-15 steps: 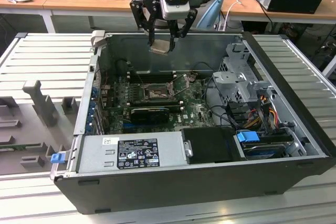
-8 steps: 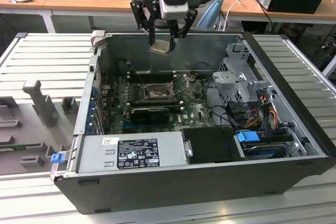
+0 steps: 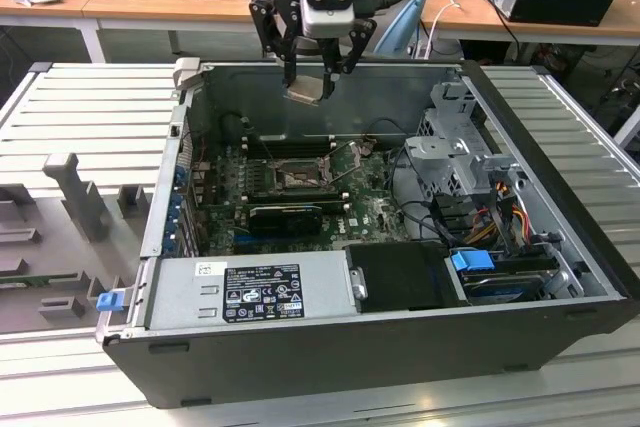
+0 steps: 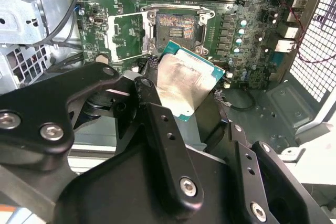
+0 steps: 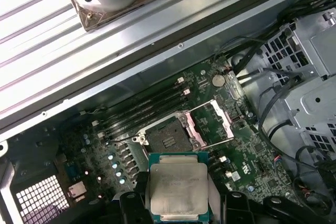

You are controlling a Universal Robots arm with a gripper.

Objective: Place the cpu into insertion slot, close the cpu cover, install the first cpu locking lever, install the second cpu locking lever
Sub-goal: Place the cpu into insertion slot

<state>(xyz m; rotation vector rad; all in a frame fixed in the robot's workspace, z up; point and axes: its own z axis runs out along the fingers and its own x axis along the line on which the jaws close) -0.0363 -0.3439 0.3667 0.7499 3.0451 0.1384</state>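
In the exterior view, the cpu (image 3: 305,90) is seen pinched between the jaws and held in the air above the inside of the open computer case (image 3: 400,357), which lies on a ribbed worktop (image 3: 70,107). The wrist is pointed downward, and the chip is carried at a tilt. The insertion slot (image 3: 297,179) lies bare on the motherboard below, well apart from the chip.

In the second wrist view, the cpu (image 4: 186,85) is gripped by two opposite edges. The cpu cover (image 4: 127,38) is swung open beside the insertion slot (image 4: 177,26) (the contact field is fully exposed).

In the first wrist view, the cpu (image 5: 178,187) is shown apart from the insertion slot (image 5: 167,137), not yet seated. The placing is judged best done with the chip levelled, squared to the socket frame and lowered straight, never slid across the contacts.
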